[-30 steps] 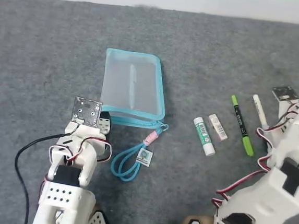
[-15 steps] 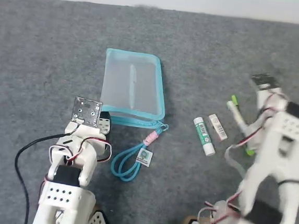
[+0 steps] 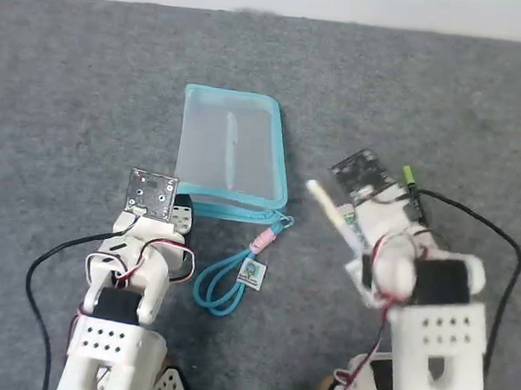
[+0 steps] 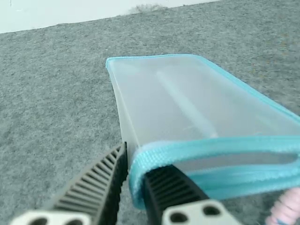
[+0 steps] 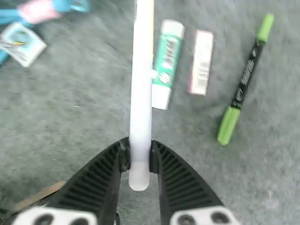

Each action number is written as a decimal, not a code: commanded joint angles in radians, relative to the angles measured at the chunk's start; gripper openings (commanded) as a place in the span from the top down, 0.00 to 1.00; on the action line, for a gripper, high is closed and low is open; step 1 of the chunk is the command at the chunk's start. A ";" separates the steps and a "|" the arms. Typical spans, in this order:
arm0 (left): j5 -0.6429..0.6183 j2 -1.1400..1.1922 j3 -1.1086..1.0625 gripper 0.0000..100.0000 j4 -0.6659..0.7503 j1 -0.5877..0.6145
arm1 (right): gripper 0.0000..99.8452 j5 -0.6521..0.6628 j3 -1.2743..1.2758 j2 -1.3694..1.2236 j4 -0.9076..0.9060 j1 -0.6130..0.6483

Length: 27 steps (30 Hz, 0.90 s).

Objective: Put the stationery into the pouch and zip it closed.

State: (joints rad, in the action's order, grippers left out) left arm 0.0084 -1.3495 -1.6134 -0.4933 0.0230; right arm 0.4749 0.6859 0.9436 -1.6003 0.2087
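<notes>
Pinching the pouch by its blue zipper edge, the left gripper was pressed onto that near corner. The right gripper clamped 1 white pen. Just beyond its tips lay the glue stick, eraser and green marker, with open carpet toward the pouch.

Left arm and right arm: white plastic shells, black servo blocks, perforated base panels. Red, white and black wires loop between links — one black cable trails from each arm. Left tool and right tool: dark ribbed fingers on pale mounts with round screw holes.
</notes>
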 commanded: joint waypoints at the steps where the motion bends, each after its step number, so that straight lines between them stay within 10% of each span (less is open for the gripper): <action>1: 0.006 -0.023 0.022 0.99 0.044 0.000 | 0.99 -0.044 -0.005 0.113 -0.031 0.065; 14: -0.026 -0.018 0.070 0.99 0.054 -0.002 | 0.99 -0.028 -0.005 0.174 -0.093 0.348; 27: -0.021 -0.018 0.061 0.99 0.035 -0.008 | 0.99 -0.187 -0.069 -0.174 0.140 0.355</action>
State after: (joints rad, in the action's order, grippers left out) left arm 0.0038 -1.3495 -1.6134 -0.4749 0.0230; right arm 0.3214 0.6828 0.8132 -1.4929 0.5677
